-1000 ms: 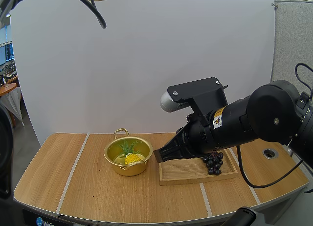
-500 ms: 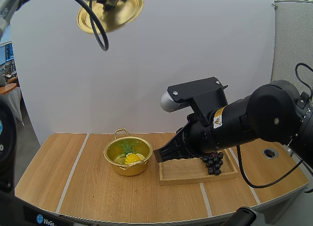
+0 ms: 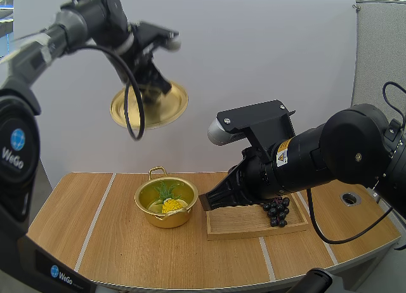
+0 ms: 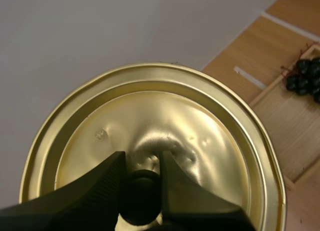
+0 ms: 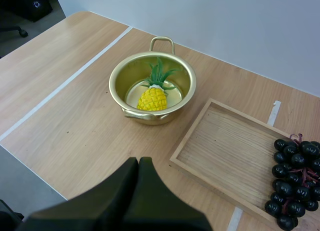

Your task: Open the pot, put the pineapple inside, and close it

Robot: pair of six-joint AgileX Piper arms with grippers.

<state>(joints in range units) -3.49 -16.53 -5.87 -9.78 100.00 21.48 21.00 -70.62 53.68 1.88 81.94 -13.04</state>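
Nearest you, your right gripper (image 5: pixel 137 163) is hanging well above the table (image 5: pixel 75 121), its fingers lying together as one dark wedge and carrying nothing. In the high view it is hovering at the edge of the wooden tray (image 5: pixel 227 151) that is closest to the pot. The tray is sitting bare except for the bunch of grapes (image 5: pixel 295 178) resting at its end away from the pot.

Just beside the tray, the pot (image 5: pixel 172 111) is standing open. The pineapple (image 5: pixel 152 97) is already lying inside it, leaves pointing toward the looped handle.

Farthest and highest, your left gripper (image 4: pixel 141 166) is pinching the small dark knob (image 4: pixel 140 198) at the centre of the lid (image 4: pixel 165 116). It is holding the lid in the air, well above the pot and looking somewhat tilted.

You are probably handling thin sheet metal here: light, stiff and glossy, so likely slippery. Shallow dents are showing around the knob. The knob is the sensible place to hold, but with a single central pinch the lid may be swinging or turning as you lower it. Level it and come down gently, so that its rim seats on the pot's rim without catching the leaves.
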